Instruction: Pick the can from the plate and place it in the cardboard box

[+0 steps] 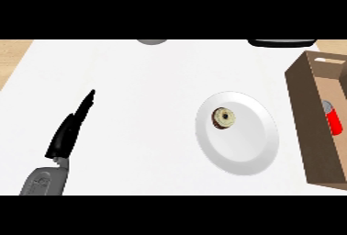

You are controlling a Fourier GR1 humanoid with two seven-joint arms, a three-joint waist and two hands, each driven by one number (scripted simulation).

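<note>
A white plate point(237, 147) lies right of the counter's middle. On its upper left part sits a small round brown-and-cream thing point(224, 118) with a dark centre. The cardboard box point(301, 114) stands open at the right edge, and a red can point(333, 121) with a grey top lies inside it. My left hand point(68, 133) rests at the lower left with its fingers straight and pointing up the view, far from the plate and holding nothing. My right hand does not show.
A grey rounded object point(152, 41) is cut off at the counter's far edge. A black object point(281, 42) sits at the far right, behind the box. Wooden surface point(13, 55) borders the white counter at the upper left.
</note>
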